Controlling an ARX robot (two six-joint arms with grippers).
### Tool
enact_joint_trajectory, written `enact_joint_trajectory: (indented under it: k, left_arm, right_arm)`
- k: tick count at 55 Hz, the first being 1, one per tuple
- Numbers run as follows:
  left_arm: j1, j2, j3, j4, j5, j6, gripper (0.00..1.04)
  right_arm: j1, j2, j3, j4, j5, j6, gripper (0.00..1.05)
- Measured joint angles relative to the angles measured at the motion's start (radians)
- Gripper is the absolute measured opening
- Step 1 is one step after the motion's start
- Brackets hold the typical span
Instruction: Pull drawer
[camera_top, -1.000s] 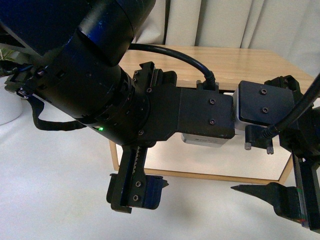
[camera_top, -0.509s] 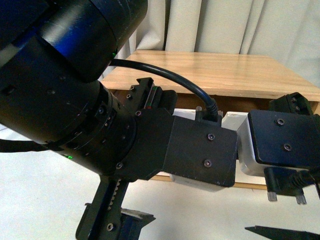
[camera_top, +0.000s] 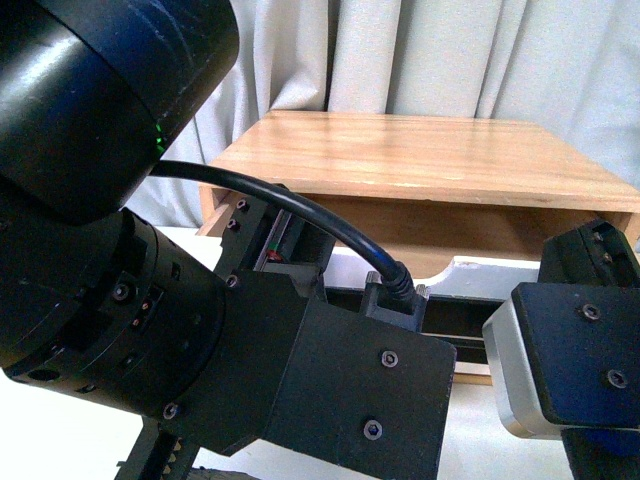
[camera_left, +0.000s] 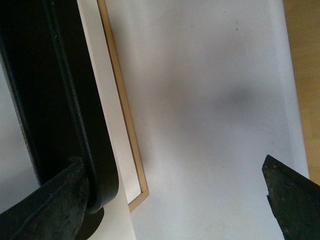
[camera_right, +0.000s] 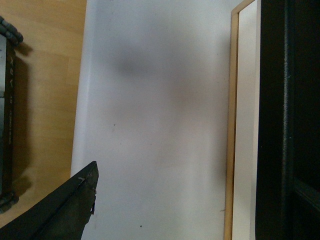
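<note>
In the front view the drawer (camera_top: 470, 272) shows its white front with a half-round notch under the wooden cabinet top (camera_top: 420, 150). Its black bar handle (camera_top: 470, 322) runs between my two arms. Both grippers are hidden below the frame there. The left wrist view shows my left gripper (camera_left: 170, 210) open, one finger (camera_left: 50, 205) lying against the rounded end of the black handle (camera_left: 65, 100), the other finger (camera_left: 292, 200) far off over the white surface. My right gripper (camera_right: 185, 215) is open too. One of its fingers (camera_right: 60, 210) is over the white surface, and the black bar (camera_right: 285, 125) is at the opposite side.
My left arm (camera_top: 150, 330) fills the front view's left and bottom. The right wrist housing (camera_top: 570, 360) sits low on the right. Pale curtains (camera_top: 450, 50) hang behind the cabinet. A light wood edge (camera_left: 122, 100) borders the white surface, with wooden floor (camera_right: 45, 100) beyond.
In the front view the cabinet has come closer and now appears larger, showing the notched drawer front and handle. Both arms loom larger and their fingers have dropped out of frame.
</note>
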Motion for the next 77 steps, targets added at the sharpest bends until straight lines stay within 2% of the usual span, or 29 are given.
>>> enact_joint_trajectory:
  k: [18,27,34,38,44,55,66,72,77]
  left_arm:
    - [0.003,-0.116,-0.097,0.267,0.129,-0.105,0.98]
    - [0.019,-0.173,-0.103,0.403,0.141,-0.210,0.98]
    - [0.040,-0.229,-0.132,0.528,0.114,-0.319,0.98]
    - [0.073,-0.283,-0.177,0.622,0.042,-0.391,0.98]
    - [0.124,-0.343,-0.219,0.646,0.003,-0.482,0.98]
    - [0.307,-0.558,-0.375,0.663,0.065,-0.661,0.98]
    - [0.591,-0.843,-0.607,0.609,0.224,-0.888,0.98]
    - [0.752,-1.016,-0.713,0.547,0.353,-1.044,0.98]
    - [0.900,-1.183,-0.768,0.449,0.432,-1.171,0.98]
  right_arm:
    - [-0.079,-0.136,-0.062,0.130,-0.150,0.129,0.96]
    - [-0.110,-0.211,-0.090,0.192,-0.174,0.179,0.96]
    - [-0.143,-0.275,-0.129,0.297,-0.180,0.246,0.96]
    - [-0.176,-0.331,-0.177,0.428,-0.154,0.323,0.96]
    - [-0.211,-0.385,-0.220,0.537,-0.119,0.408,0.96]
    - [-0.326,-0.536,-0.310,0.671,-0.085,0.607,0.96]
    - [-0.466,-0.728,-0.410,0.691,-0.028,0.841,0.96]
    - [-0.525,-0.836,-0.468,0.668,-0.004,0.909,0.96]
    - [-0.555,-0.954,-0.521,0.611,0.057,0.962,0.96]
